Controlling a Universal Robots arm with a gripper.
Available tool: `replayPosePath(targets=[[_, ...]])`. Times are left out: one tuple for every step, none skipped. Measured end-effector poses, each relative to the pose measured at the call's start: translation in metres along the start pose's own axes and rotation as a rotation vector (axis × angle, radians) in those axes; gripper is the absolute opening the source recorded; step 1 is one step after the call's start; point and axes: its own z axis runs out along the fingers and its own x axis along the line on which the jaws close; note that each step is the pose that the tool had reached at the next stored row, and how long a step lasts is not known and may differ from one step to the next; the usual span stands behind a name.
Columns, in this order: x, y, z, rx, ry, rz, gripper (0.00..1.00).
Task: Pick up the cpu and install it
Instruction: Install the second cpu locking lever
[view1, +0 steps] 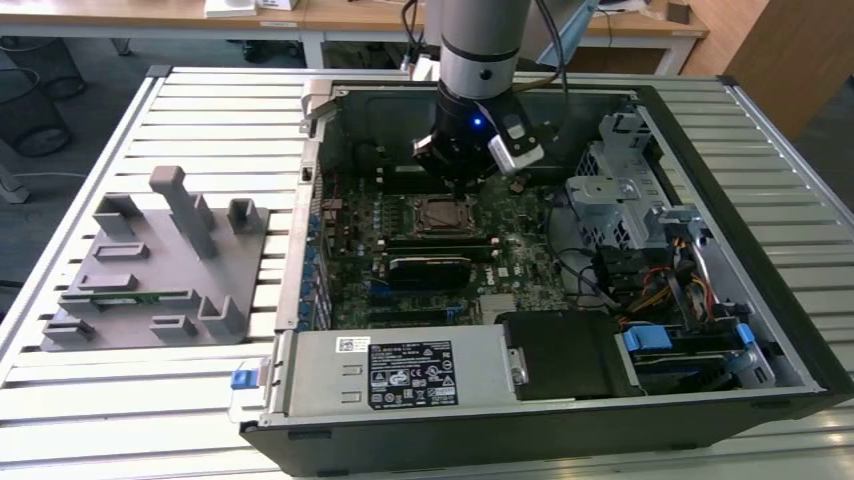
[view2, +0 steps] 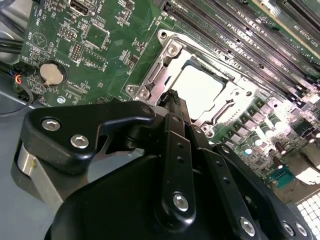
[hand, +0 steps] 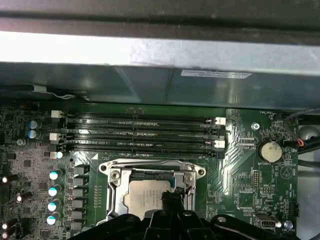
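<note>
Second wrist view: square silver cpu (view2: 199, 86) in metal-framed socket (view2: 165, 67), claw (view2: 174, 102) above.

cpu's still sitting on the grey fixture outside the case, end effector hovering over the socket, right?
Not quite. The cpu is not on the grey fixture; it lies inside the metal-framed socket on the motherboard, as both wrist views show. The end effector is over the socket, its tip at the cpu's edge.
</note>
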Motion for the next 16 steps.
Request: replayPosePath(targets=[[0.0000,-0.0009,0.0000,-0.0001,0.0000,0.000,0.11],[0.0000,-0.0019,0.0001,0.0000,0.0000,0.000,0.11],[0.0001,-0.0031,0.0001,-0.0002,0.0000,0.000,0.11],[0.0001,-0.0045,0.0000,-0.0002,-0.0001,0.000,0.11],[0.0002,-0.0058,0.0000,-0.0002,-0.0001,0.000,0.11],[0.0003,-0.0069,-0.0001,-0.0001,-0.0001,0.000,0.11],[0.0006,-0.0075,-0.0001,-0.0002,-0.0001,0.000,0.11],[0.0007,-0.0080,-0.0003,-0.0001,0.0000,0.000,0.11],[0.0008,-0.0081,-0.0008,0.0002,0.0001,0.000,0.11],[0.0009,-0.0082,-0.0014,0.0000,0.0000,0.000,0.11],[0.0009,-0.0082,-0.0024,-0.0001,-0.0001,0.000,0.11],[0.0010,-0.0081,-0.0038,-0.0001,-0.0001,0.000,0.11],[0.0011,-0.0081,-0.0057,-0.0001,-0.0001,0.000,0.11],[0.0013,-0.0080,-0.0073,-0.0001,-0.0001,0.000,0.11],[0.0015,-0.0079,-0.0088,-0.0001,0.0000,0.000,0.11],[0.0016,-0.0079,-0.0101,-0.0001,0.0000,0.000,0.11]])
